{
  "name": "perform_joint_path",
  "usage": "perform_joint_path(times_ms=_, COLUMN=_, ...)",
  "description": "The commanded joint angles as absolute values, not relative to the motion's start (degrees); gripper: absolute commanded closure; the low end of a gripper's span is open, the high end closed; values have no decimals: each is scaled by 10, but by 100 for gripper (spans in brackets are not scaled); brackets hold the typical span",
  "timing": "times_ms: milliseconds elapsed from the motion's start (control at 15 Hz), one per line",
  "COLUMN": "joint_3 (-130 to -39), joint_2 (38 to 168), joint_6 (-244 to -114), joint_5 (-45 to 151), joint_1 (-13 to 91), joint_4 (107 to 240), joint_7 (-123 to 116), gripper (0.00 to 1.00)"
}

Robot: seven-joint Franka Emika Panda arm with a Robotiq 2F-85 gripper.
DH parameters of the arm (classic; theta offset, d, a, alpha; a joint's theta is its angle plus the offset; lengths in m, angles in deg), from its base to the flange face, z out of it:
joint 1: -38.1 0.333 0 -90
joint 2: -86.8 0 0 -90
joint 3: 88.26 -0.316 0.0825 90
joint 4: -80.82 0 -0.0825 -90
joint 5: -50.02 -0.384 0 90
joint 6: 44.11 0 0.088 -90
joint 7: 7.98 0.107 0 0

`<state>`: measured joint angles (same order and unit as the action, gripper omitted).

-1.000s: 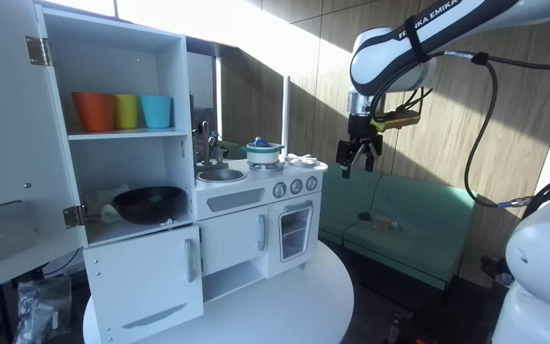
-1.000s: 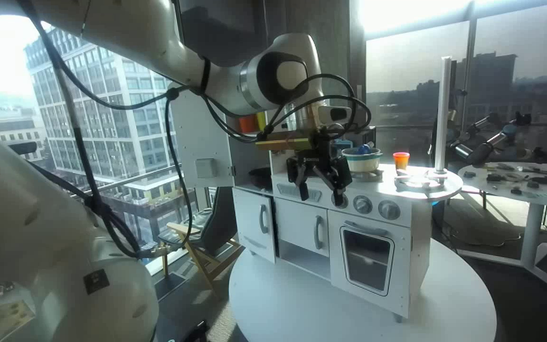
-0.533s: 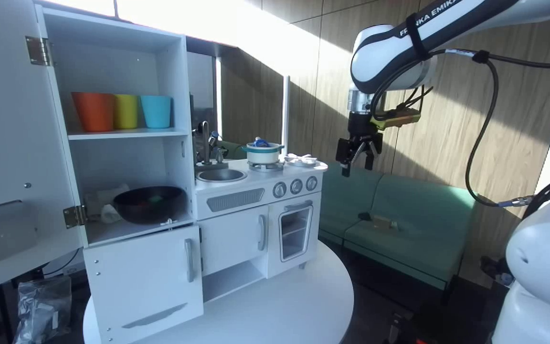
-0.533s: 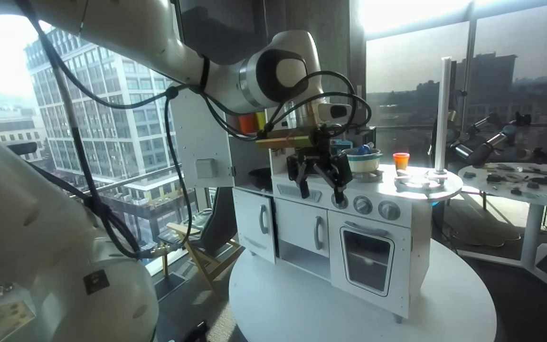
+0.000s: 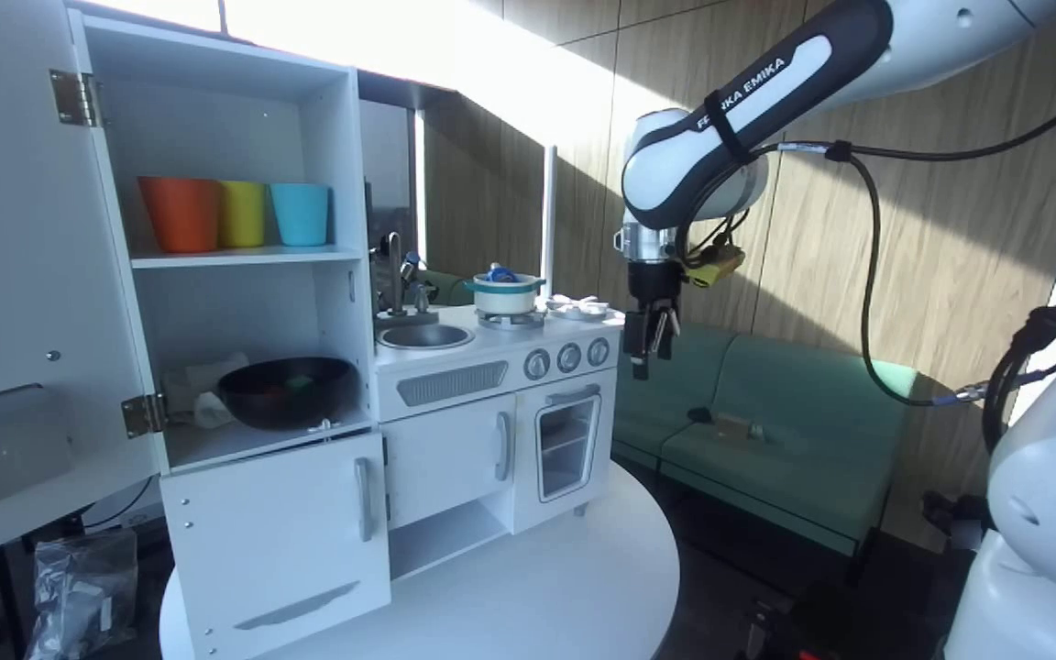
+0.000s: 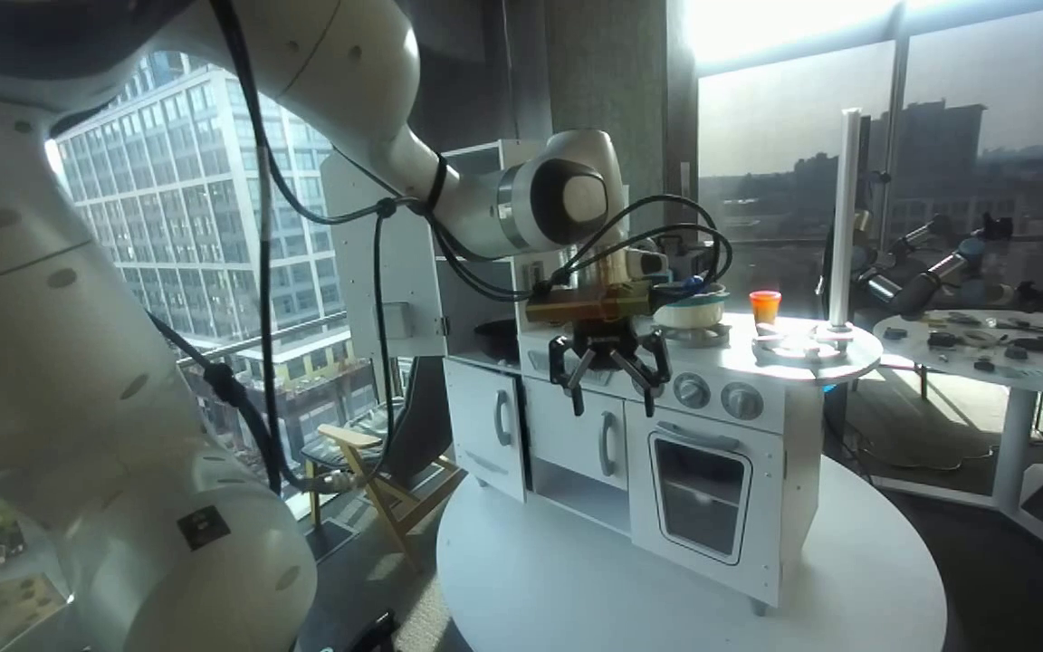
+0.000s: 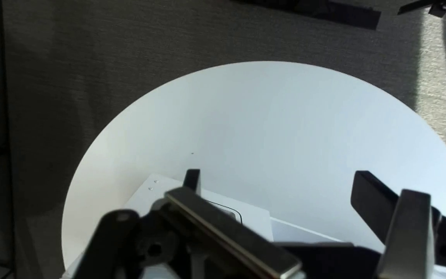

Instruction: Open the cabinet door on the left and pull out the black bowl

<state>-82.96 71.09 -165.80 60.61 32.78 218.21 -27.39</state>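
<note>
The black bowl sits on the lower open shelf of the tall white cabinet at the left. Its edge also shows in an exterior view. The cabinet's upper left door stands wide open, swung outward; it also shows in an exterior view. The lower left door, with a grey handle, covers the space below. My gripper is open and empty, pointing down in the air in front of the stove side, well away from the bowl. Its spread fingers show in an exterior view and the wrist view.
An orange cup, a yellow cup and a blue cup stand on the shelf above the bowl. A teal-rimmed pot sits on the stove by the sink. The play kitchen stands on a round white table.
My arm has lowered and moved left in an exterior view, nearer the kitchen, and the gripper has turned. It stays open. The bowl and doors have not moved.
</note>
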Motion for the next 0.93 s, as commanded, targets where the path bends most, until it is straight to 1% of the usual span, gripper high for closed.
perform_joint_path(times_ms=0, joint_3=-821, joint_2=812, joint_6=-1736, joint_5=634, joint_1=342, joint_4=2133, joint_7=-355, gripper=0)
perform_joint_path(times_ms=467, joint_3=-826, joint_2=893, joint_6=-2017, joint_5=753, joint_1=328, joint_4=2195, joint_7=-396, gripper=0)
perform_joint_path(times_ms=867, joint_3=-801, joint_2=927, joint_6=-2191, joint_5=925, joint_1=318, joint_4=2210, joint_7=-395, gripper=0)
